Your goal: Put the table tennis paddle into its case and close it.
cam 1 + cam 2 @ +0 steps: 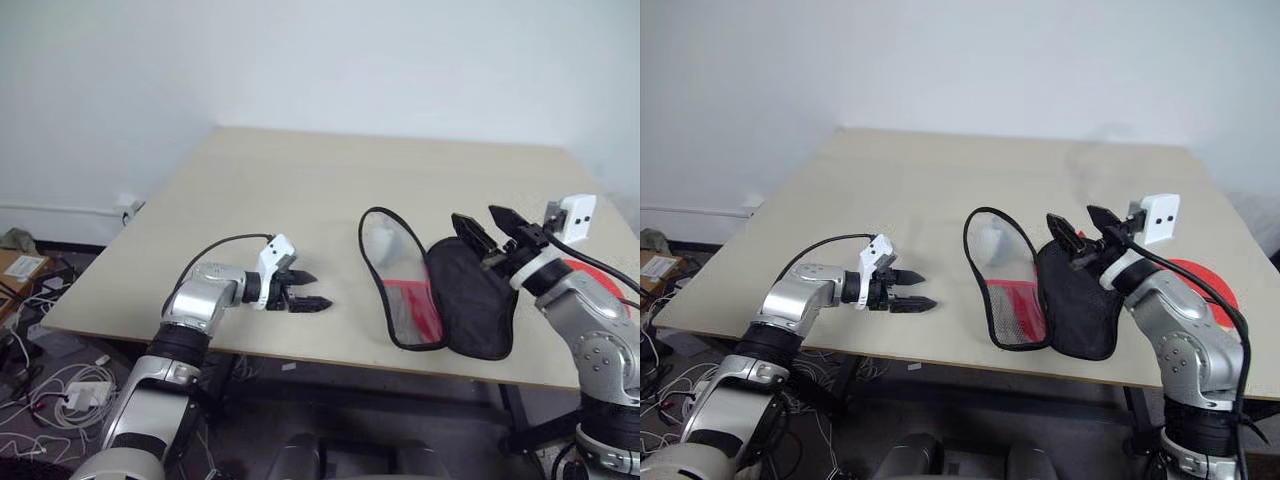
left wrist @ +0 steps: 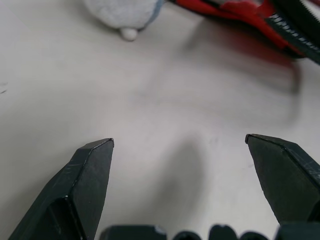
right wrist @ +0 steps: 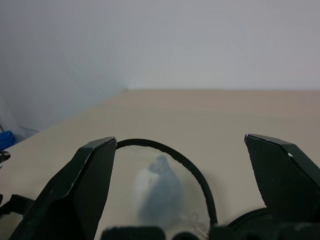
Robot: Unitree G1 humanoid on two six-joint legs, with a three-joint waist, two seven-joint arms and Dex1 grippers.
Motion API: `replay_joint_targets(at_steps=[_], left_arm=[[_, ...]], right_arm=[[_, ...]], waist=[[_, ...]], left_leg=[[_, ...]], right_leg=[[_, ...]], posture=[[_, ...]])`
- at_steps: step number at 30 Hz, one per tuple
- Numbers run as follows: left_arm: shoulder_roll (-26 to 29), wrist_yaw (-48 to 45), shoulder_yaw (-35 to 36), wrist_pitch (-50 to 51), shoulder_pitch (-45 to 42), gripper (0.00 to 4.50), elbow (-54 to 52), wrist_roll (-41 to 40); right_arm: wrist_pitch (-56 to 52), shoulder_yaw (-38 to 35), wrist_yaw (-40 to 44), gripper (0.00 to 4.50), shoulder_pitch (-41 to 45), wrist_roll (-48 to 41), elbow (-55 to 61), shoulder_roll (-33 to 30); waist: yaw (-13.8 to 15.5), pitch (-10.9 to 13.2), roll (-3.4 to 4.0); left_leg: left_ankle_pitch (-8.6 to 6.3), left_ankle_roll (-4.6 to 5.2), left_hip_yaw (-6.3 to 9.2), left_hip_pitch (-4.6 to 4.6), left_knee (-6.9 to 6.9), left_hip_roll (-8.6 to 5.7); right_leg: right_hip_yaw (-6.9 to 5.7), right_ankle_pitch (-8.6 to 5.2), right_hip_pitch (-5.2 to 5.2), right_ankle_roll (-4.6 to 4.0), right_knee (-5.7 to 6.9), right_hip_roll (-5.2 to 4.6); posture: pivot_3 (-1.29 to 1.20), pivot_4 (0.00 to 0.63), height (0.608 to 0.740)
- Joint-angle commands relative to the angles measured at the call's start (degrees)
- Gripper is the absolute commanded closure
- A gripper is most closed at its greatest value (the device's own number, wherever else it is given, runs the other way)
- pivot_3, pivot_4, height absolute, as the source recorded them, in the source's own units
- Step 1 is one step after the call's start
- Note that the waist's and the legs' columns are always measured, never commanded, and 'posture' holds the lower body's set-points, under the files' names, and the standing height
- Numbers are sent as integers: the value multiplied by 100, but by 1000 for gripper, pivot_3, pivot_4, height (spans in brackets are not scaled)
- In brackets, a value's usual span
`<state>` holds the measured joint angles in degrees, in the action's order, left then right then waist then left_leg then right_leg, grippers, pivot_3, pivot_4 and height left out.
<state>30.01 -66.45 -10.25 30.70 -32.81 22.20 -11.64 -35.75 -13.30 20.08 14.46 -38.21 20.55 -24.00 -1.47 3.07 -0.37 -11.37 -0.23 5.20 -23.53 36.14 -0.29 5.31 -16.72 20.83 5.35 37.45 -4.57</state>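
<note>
1. Paddle (image 1: 1212,281), red-faced, lies on the table (image 1: 300,190) just beyond the case, on the far side of it from the left claw; the right arm covers most of it, so just a red arc shows and the handle cannot be made out.
2. Lying open near the table's front edge, the case (image 1: 440,290) has its black flap spread toward the right arm and its mesh-and-red half toward the left claw.
3. Cables and a cardboard box (image 1: 18,268) litter the floor beside the table, well apart from the case.
4. A pale blurred shape inside the case's mesh half is hard to identify.
5. The right claw (image 1: 490,228) hovers above the case's black flap, fingers spread, empty, with the paddle behind its wrist.
6. The left claw (image 1: 306,290) sits low over bare table, near the case's mesh side, fingers wide apart, holding nothing.
</note>
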Motion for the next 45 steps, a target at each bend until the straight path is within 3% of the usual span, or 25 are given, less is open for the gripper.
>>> replay_joint_targets(at_steps=[1,8,20,27,39,45], left_arm=[[165,-80,79,107,-3,0,-389,-93],[-52,-193,60,319,-299,0,-416,-283],[-426,-563,-289,318,-513,0,-457,-306],[-693,-805,-548,-68,-830,0,29,-167],[-1095,-983,-873,-702,-1082,0,782,178],[-1232,-1030,-884,-826,-1171,0,932,258]], right_arm=[[282,-59,-64,45,204,105,-23,95],[272,-235,-495,45,345,377,-307,116],[-1342,-1226,-1523,45,209,759,-936,-857],[-1998,-1925,-1273,45,-643,537,-642,-1060],[-2722,-3037,-1366,45,-1979,293,-65,-801],[-2951,-2905,-1426,45,-1948,490,-417,-767]], waist=[[2,0,0],[19,2,-3],[11,3,-3],[13,3,-5],[3,5,-8],[2,5,-7]], left_leg=[[0,0,-2,-1,-2,0],[8,-9,-1,-4,-2,-3],[17,-6,-10,-6,-6,-4],[18,-4,-16,-6,-6,-3],[21,1,-22,-5,-1,-3],[21,1,-25,-5,-1,-3]], right_leg=[[2,0,3,0,0,0],[2,1,14,-1,2,-1],[9,14,13,-23,10,-1],[13,8,11,-13,10,0],[19,2,11,-3,12,-1],[23,3,13,-3,12,-1]], posture=[[0,0,740],[0,0,740],[0,0,740],[0,0,740],[0,0,740],[0,0,740]])
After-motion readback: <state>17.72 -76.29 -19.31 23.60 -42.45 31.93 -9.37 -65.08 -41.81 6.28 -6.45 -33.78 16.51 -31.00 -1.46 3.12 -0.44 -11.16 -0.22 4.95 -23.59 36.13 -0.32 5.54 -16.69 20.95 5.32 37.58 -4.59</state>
